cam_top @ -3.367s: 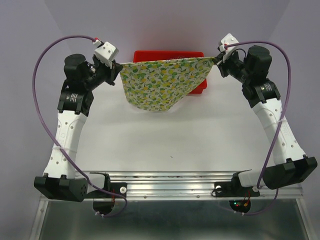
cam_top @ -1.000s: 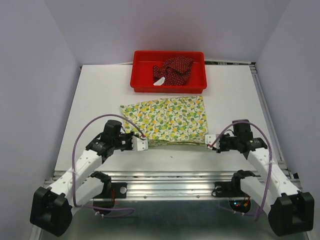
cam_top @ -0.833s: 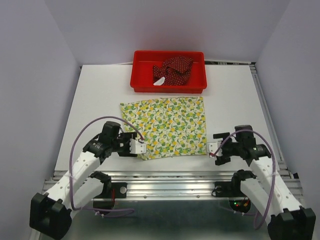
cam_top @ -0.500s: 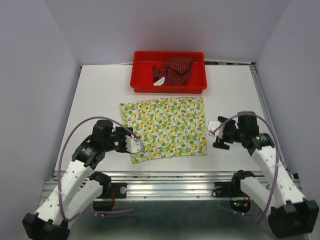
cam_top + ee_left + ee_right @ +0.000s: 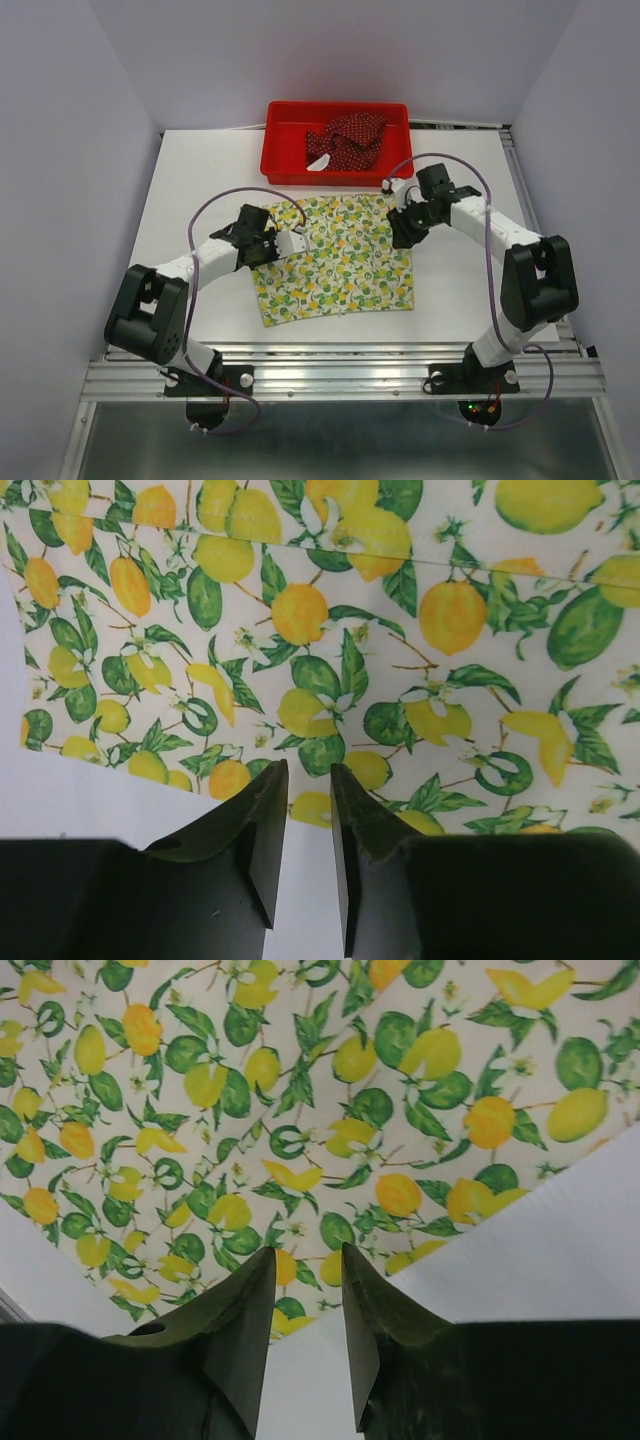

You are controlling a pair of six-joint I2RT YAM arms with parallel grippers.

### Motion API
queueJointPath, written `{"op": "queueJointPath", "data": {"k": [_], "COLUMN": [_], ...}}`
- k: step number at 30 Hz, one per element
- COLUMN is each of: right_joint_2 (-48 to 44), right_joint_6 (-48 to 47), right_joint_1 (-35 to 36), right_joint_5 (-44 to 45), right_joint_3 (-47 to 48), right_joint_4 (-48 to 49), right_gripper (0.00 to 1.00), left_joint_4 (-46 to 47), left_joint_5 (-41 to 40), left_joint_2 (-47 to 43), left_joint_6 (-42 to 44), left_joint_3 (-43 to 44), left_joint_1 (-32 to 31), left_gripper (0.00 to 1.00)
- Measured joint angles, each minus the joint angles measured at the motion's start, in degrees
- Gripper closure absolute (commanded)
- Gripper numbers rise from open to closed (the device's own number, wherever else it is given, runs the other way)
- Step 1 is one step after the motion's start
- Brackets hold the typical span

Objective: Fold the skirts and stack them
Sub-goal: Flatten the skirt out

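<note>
Lemon skirt (image 5: 340,262) flat on the table (image 5: 200,190), centre frame.
I see left claw (image 5: 308,770) and right claw (image 5: 308,1255) narrowly parted, gripping nothing.

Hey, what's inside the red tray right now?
The dark red dotted skirt lies crumpled in the red tray, a white tag showing. Whatever is beneath it is covered.

matt cloth skirt (image 5: 345,272), glossy plastic tray (image 5: 335,179)
</note>
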Motion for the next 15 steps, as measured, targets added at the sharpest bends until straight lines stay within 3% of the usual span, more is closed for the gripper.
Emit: {"op": "queueJointPath", "data": {"k": [9,15], "right_joint_2": [8.04,11.56], "right_joint_6": [7.3,8.09], "right_joint_1": [3.52,3.26], "right_joint_5": [5.31,10.01], "right_joint_3": [-0.02,1.14], "right_joint_4": [1.03,2.27], "right_gripper": [0.62,0.62], "left_joint_4": [1.88,0.35], "left_joint_5": [-3.39,-5.11], "left_joint_2": [2.69,-0.83], "left_joint_6": [9.11,15.37], "left_joint_3": [-0.7,-6.05], "left_joint_1": [-1.88,-9.94], "left_gripper": [0.73,0.74]}}
